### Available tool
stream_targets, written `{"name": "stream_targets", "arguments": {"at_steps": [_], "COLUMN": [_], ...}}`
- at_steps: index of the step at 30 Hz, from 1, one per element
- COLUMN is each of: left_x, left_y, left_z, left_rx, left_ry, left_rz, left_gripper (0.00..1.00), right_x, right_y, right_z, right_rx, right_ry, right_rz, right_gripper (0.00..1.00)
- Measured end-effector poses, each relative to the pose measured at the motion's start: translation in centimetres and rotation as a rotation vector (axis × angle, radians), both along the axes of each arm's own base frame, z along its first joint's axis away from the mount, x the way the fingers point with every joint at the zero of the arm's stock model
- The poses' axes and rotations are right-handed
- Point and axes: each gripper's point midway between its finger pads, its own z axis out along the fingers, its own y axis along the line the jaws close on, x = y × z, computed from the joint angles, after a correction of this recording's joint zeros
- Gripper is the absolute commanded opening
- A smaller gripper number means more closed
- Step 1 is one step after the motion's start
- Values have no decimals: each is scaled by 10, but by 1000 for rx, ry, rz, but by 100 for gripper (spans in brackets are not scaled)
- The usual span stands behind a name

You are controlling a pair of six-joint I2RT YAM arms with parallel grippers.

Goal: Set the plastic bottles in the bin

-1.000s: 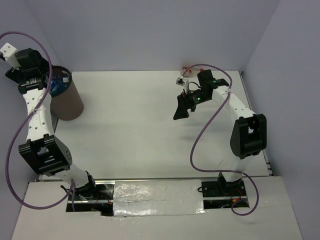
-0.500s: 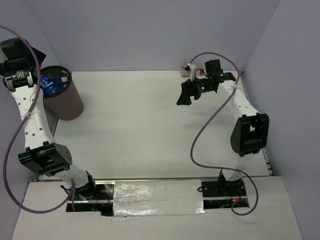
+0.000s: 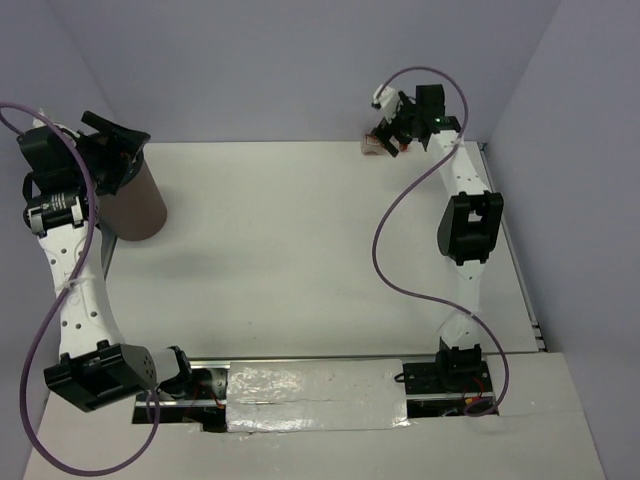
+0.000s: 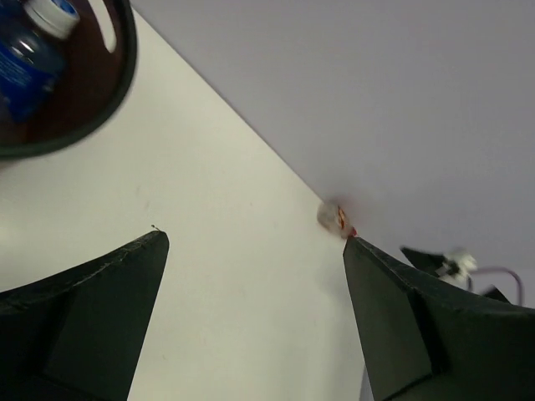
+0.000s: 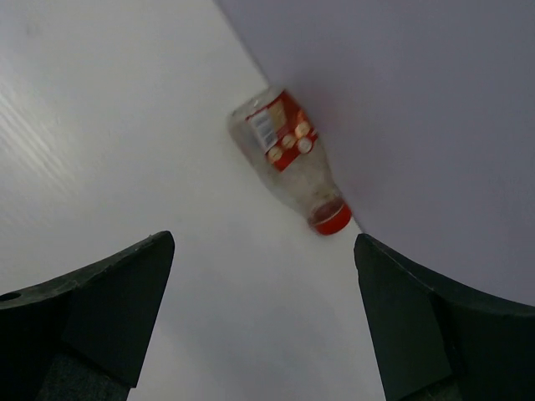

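A clear bottle with a red label and red cap (image 5: pixel 288 159) lies on its side against the back wall, also seen in the top view (image 3: pixel 371 147) and far off in the left wrist view (image 4: pixel 334 217). My right gripper (image 5: pixel 263 242) hangs open just short of it, cap end nearest, nothing between its fingers (image 3: pixel 388 128). The brown bin (image 3: pixel 140 205) stands at the far left. Its dark rim (image 4: pixel 100 117) shows a blue-labelled bottle (image 4: pixel 21 63) inside. My left gripper (image 4: pixel 255 242) is open and empty, hovering over the bin's mouth (image 3: pixel 118 145).
The lavender back wall (image 3: pixel 300 70) rises right behind the red-labelled bottle. The right side wall (image 3: pixel 570 200) stands close to the stretched right arm. White tabletop (image 3: pixel 290 250) spreads between the two arms.
My right arm has stretched toward the back wall until its open gripper reached the red-labelled bottle. My left arm has swung round, its gripper now pointing right over the bin.
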Motion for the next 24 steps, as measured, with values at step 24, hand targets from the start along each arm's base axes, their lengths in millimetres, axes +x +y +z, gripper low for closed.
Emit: {"name": "stream_targets", "arguments": {"at_steps": [24], "left_x": [-62], "left_y": [-109], "left_z": [-35], "left_rx": [-78], "left_ry": [28], "left_rz": [-316], "left_gripper": [100], "right_x": [90], "right_y": [4], "right_z": [-156], "right_rx": [-516], "right_ry": [-229], "right_rz": [179], "right_gripper": [94]}}
